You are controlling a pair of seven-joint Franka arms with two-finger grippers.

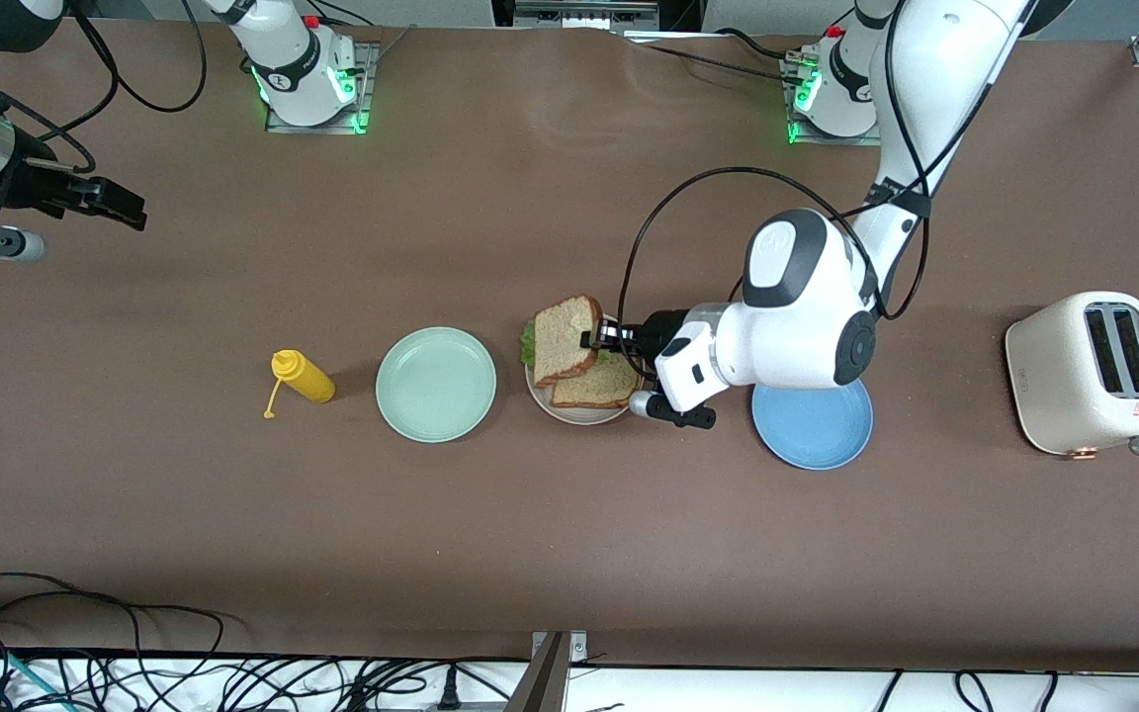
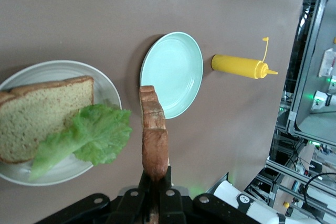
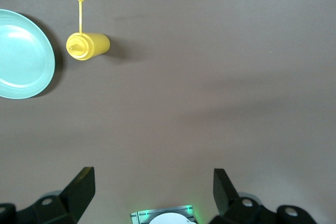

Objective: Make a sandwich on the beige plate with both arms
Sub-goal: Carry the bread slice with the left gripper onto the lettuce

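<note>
Left gripper (image 1: 597,341) jaws clamp bread slice (image 2: 153,139) over beige plate (image 1: 542,394); right gripper (image 3: 152,192) jaws spread.

— Room around the beige plate (image 1: 542,394)?
— Tight. Mint green plate (image 1: 436,384) just beside it; left gripper (image 1: 597,339), clamping a bread slice (image 1: 567,340), hangs over it. Blue plate (image 1: 813,425) beneath that wrist.
— Elsewhere?
— Bare table nearer the front camera. Mustard bottle (image 1: 304,377), toaster (image 1: 1090,372) stand well apart.

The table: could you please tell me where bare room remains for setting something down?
Bare brown table runs nearer the camera than the plates. More lies between the blue plate and the toaster. It is crowded around the beige plate, where the left pincer holds a bread slice.
</note>
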